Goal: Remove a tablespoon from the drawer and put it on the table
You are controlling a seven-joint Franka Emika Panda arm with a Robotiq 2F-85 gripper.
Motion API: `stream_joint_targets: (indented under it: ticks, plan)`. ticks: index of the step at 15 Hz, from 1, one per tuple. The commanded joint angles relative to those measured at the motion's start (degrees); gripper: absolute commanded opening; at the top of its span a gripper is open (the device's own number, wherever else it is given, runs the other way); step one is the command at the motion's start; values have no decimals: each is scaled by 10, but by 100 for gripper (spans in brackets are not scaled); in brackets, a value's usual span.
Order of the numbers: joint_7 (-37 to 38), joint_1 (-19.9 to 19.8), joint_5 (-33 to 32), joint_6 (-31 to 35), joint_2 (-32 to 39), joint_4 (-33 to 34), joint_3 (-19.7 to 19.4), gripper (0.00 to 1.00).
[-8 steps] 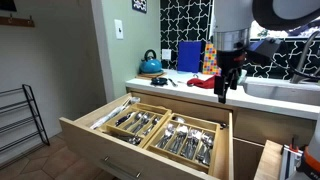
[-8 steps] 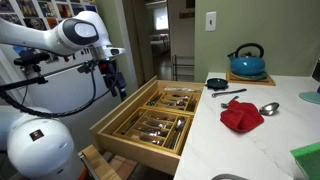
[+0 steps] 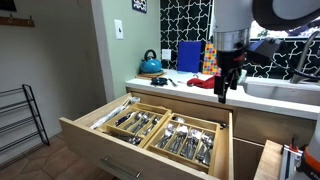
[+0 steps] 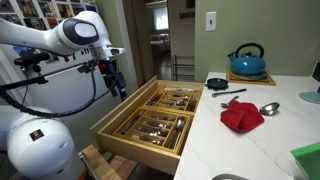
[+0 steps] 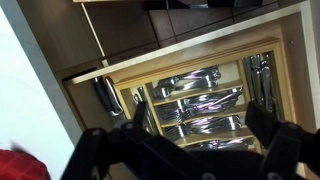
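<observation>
Arm poised over the open drawer, jaws spread and empty

The drawer point(image 3: 105, 148) is pulled fully out below the white table point(image 4: 232, 150), and its wooden divider trays are packed with silver cutlery point(image 3: 180, 135). No single tablespoon can be picked out among the pieces from here. The arm point(image 4: 70, 35) hangs above the drawer's edge nearest the robot, clear of the trays. In the wrist view the jaws stand wide apart with nothing between them, and the cutlery point(image 5: 195, 100) shows through the gap. On the table lie a red cloth point(image 4: 241, 116) and, just beside it, a silver spoon point(image 4: 267, 108). A blue kettle point(image 4: 247, 60) stands farther back by the wall.
</observation>
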Motion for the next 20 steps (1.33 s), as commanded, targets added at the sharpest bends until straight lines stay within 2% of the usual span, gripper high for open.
stream_joint_targets:
  ticks: [1,4,10,12,20]
  plan:
    - [8,11,-8,-1,3,1,-10,100]
    - [8,11,-8,-1,3,1,-10,100]
    - [-32,-9,9,110,101,63,-75,100]
    - [-27,-12,17,145,152,98,-85,100]
    - [128,-23,14,297,352,218,-55,100]
